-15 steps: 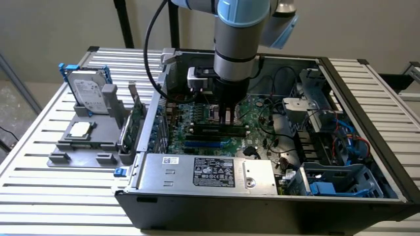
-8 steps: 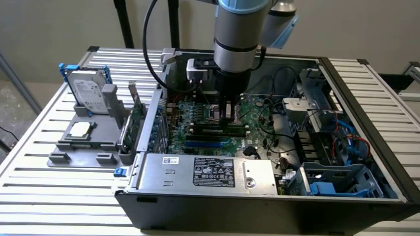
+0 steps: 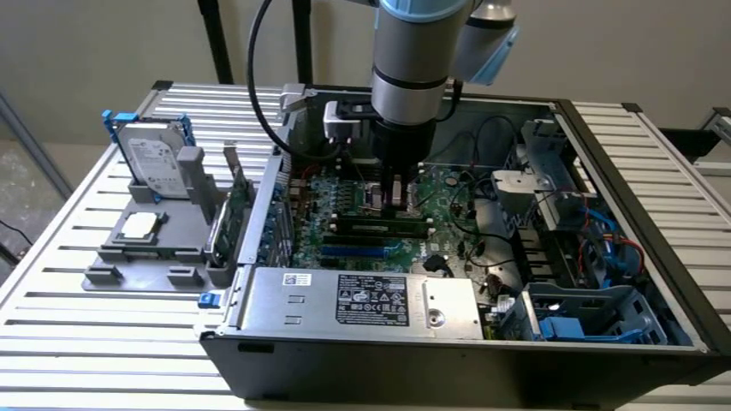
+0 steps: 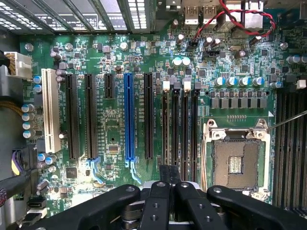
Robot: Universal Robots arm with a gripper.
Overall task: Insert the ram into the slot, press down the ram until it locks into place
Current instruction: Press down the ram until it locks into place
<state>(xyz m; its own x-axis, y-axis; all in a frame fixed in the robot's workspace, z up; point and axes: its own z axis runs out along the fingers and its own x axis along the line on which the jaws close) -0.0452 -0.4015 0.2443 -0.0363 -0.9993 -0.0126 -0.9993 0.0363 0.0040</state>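
Exterior view first: the arm reaches straight down into the open computer case (image 3: 639, 342), and the claw (image 3: 396, 195) sits low over the motherboard (image 3: 342, 231). Just below and in front of the claw lies the ram (image 3: 377, 224), a long green stick already seated in its slot, lying across the board between the claw and the silver power supply (image 3: 359, 300). To press well here, I judge the load should go straight down onto the stick's top edge, evenly along it, so that it does not tilt and both end latches can close. A tray with a hard drive (image 3: 160, 163) stands well apart, to the exterior view's left.

Wrist view next: the claw's black fingers (image 4: 158, 201) are drawn close together, with a dark narrow edge (image 4: 169, 171) between their tips, which is part of the fingers themselves. They are shut on nothing and do not pinch the ram; whether they bear on it I cannot tell for sure. Directly ahead of the tips run the black memory slots (image 4: 184, 124). Beside these lies the empty processor socket (image 4: 235, 160), and the blue expansion slot (image 4: 128, 117) sits to the other side.
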